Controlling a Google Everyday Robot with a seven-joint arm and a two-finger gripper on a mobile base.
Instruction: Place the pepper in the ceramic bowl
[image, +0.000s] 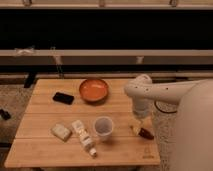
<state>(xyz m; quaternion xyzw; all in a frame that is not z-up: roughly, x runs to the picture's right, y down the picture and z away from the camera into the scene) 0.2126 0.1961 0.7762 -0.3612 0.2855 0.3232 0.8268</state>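
The pepper is small and dark red with a pale stem end. It lies on the wooden table near the right edge. My gripper hangs straight down from the white arm, right over the pepper's stem end, well above the table. The ceramic bowl, orange-red inside, stands at the back middle of the table, up and to the left of the gripper.
A translucent whitish cup stands left of the gripper. A pale labelled bottle lies left of the cup. A tan packet and a black phone lie further left. Dark benches run behind the table.
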